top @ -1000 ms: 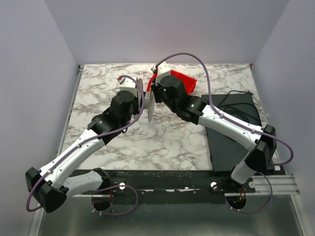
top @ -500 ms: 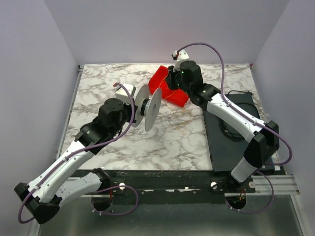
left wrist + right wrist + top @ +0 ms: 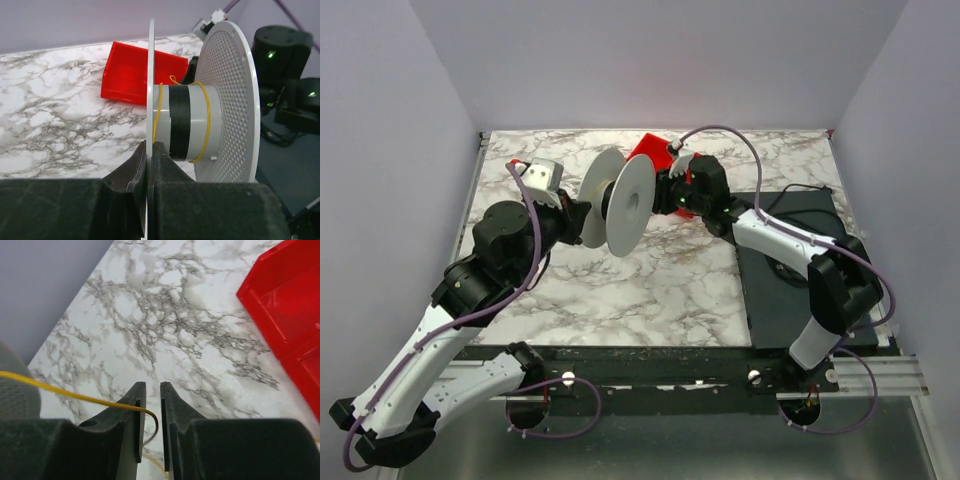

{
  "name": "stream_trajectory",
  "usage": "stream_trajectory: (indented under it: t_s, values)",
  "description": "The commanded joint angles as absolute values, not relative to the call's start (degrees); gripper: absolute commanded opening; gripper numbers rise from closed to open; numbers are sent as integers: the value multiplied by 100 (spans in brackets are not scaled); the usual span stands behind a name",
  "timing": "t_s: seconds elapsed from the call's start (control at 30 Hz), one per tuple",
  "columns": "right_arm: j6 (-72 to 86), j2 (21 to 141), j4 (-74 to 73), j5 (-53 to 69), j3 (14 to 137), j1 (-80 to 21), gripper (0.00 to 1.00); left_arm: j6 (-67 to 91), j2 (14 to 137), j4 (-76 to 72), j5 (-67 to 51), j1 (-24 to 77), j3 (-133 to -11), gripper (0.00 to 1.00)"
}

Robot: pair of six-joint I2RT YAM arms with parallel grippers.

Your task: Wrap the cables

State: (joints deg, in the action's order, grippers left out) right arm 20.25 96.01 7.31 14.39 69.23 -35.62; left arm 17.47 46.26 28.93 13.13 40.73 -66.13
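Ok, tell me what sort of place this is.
Likely a robot test cell: a marbled tabletop boxed in by lilac walls, two white robot arms bolted to a black metal rail, the left hand clamping a white plastic spool.

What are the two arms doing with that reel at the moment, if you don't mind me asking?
The left gripper is clamped on one flange of a white spool, holding it with the axle sideways. A thin yellow wire already loops around the hub a couple of times. The right gripper, near the red bin, has the wire running between its nearly closed fingers; whether it pinches it tight is unclear.
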Motion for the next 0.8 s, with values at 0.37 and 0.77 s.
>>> stream_trajectory:
  t_s: [0.37, 0.77]
  values:
    - [5012, 10674, 5311, 3274, 5624, -3811, 28, 2655, 4505, 1537, 1735, 4066, -6813, 0]
    - [5275, 10975, 5895, 3379, 5498, -4466, 28, 2922, 4711, 1455, 2961, 4064, -7058, 0]
